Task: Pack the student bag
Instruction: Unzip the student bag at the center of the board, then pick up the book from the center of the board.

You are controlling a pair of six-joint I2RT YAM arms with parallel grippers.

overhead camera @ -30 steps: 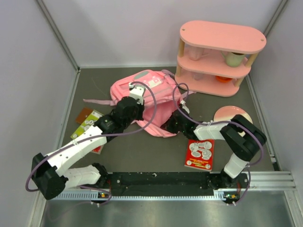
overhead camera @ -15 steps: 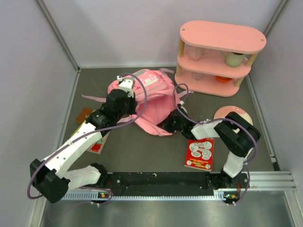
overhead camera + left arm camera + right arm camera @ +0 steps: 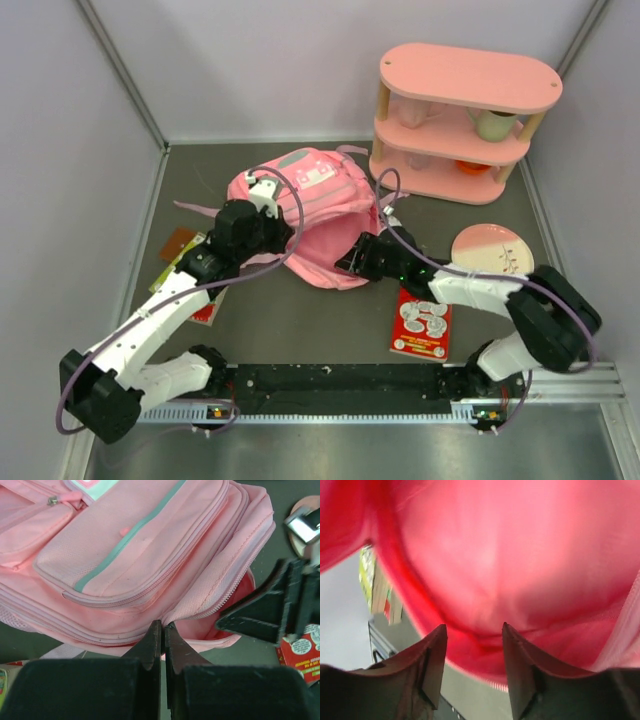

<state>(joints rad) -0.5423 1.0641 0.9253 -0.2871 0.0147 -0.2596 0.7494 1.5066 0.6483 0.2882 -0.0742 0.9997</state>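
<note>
Student bag [image 3: 320,215] lies flat mid-table [image 3: 300,320], left of shelf unit [image 3: 470,80]; shifted slightly left versus a second ago. Left gripper [image 3: 161,627] closed, pinching bag's zipper edge. Right gripper [image 3: 474,627] has jaws apart at bag's mouth, gripping nothing, pink lining just ahead. Right arm now stretched low; plate [image 3: 490,248] uncovered, earlier partly hidden.

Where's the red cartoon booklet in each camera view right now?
Top external: red booklet on the table, lower right of centre.
Left wrist: booklet at the lower right edge, cut off.
Right wrist: not in it.
Shared landmark: the pink student bag, in all three.
</note>
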